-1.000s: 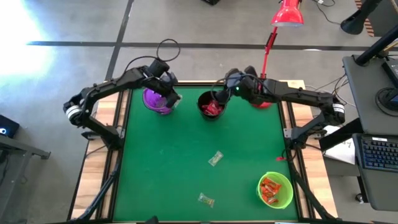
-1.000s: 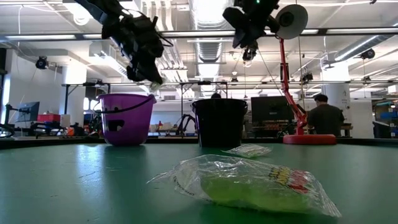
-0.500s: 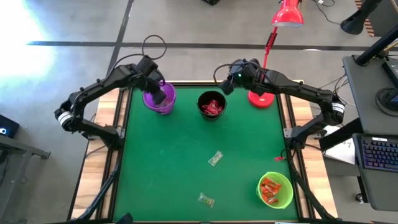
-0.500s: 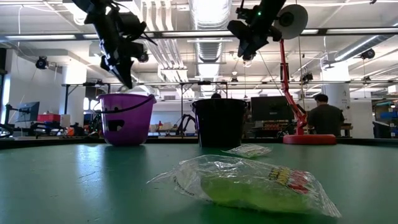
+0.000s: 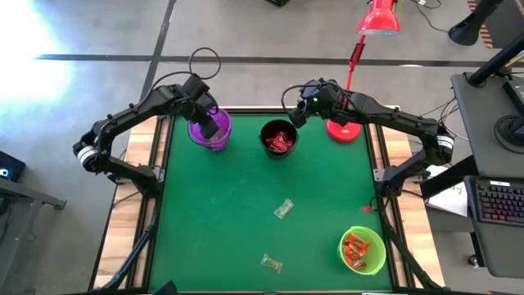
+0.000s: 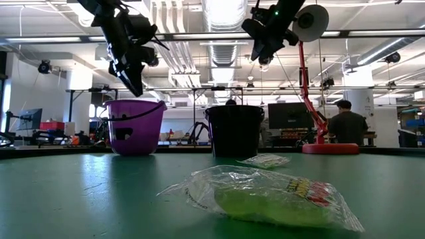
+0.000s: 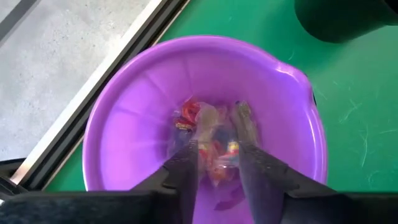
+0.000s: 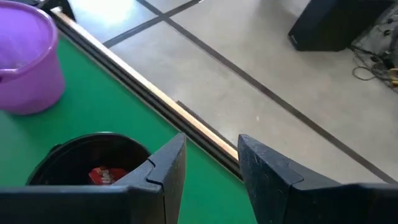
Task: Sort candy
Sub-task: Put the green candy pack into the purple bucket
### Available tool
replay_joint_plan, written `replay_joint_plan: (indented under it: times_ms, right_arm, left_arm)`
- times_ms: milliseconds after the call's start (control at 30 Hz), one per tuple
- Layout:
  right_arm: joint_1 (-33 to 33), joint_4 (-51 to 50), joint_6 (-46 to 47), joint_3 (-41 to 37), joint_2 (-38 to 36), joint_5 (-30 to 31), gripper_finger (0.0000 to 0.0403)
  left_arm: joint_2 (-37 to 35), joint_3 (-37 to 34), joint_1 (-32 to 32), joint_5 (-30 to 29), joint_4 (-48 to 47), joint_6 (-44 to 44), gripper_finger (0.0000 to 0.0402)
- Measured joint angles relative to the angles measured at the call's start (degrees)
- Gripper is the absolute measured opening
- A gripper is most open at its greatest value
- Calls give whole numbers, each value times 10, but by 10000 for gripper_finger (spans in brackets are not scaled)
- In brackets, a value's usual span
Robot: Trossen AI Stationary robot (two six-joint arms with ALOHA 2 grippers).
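1. The left gripper hangs directly over the round purple plastic cup at the table's far edge, its two dark fingers parted and empty
2. Wrapped candy lies heaped in the bottom of that purple cup
3. The right gripper hovers above the far rim of the black cup, fingers apart, nothing between them
4. Shiny red candy fills the black cup; orange-red pieces sit in the lime-green cup
5. Two clear-wrapped pale green sweets remain on the green table mat
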Motion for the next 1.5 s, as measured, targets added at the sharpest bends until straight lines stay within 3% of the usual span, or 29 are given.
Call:
replay_joint_plan:
  times_ms: [133,333,433,600,933,1367,1500]
  right_arm:
    - [0,0,-10,0,0,-60,139]
    - [1,0,-102,0,2,-311,136]
    - [1,0,-110,0,8,-388,132]
    - [20,-9,-51,-2,36,-400,125]
    - [121,-26,-54,-3,102,-415,109]
    - [249,-30,-6,-3,146,-412,108]
    - [277,-36,-12,-4,175,-368,107]
  left_arm:
    - [-3,0,-4,5,-9,-11,126]
    - [-28,0,-30,79,-19,-21,138]
    - [-49,0,-50,100,-19,-22,139]
    - [-79,0,-89,103,-22,-31,139]
    - [-149,0,-151,102,-51,-37,139]
    - [-210,0,-161,101,-66,-47,139]
    - [-216,-1,-162,101,-66,-49,139]
